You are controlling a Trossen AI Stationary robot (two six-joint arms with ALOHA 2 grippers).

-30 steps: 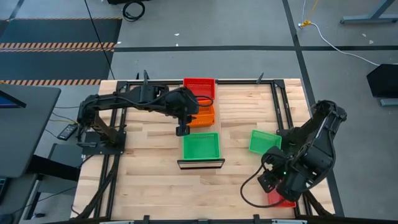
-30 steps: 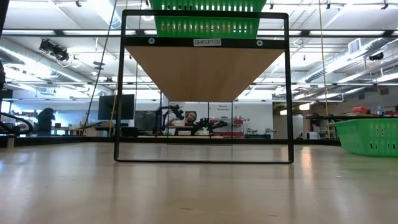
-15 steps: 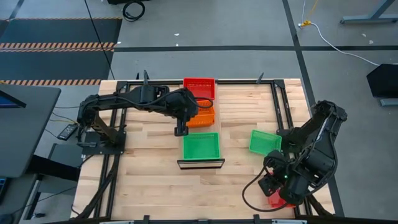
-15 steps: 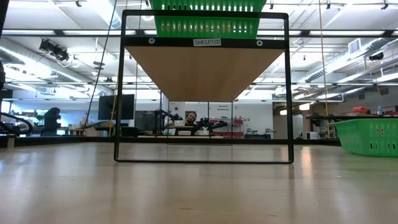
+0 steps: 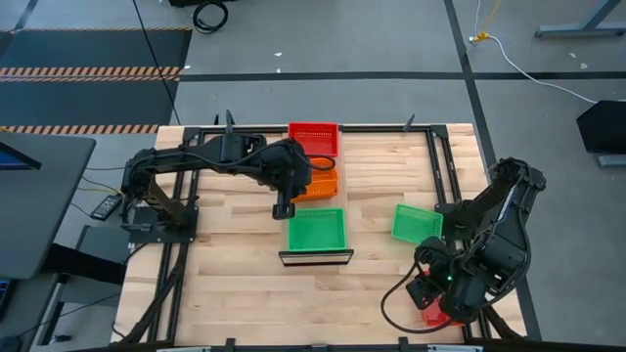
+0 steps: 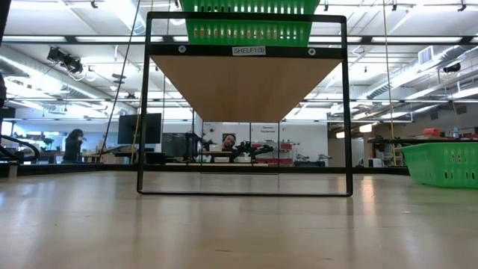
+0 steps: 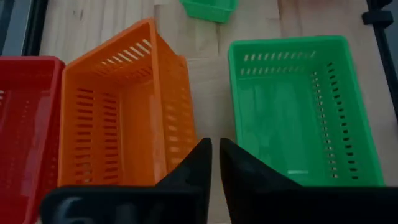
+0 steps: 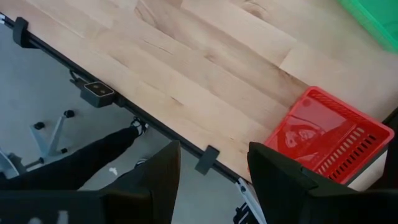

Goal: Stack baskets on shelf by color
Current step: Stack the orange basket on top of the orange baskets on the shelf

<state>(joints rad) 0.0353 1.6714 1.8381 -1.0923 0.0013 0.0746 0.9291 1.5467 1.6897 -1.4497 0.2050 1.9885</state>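
high view, left claw beside orange basket on the shelf, left wrist view, claw nearly pressed together between orange and green basket, right wrist view, right claw spread above counter edge near red basket

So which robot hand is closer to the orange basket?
The left hand. It hangs right beside the orange basket, with nothing in it. The right hand is far off at the table's corner, above a red basket.
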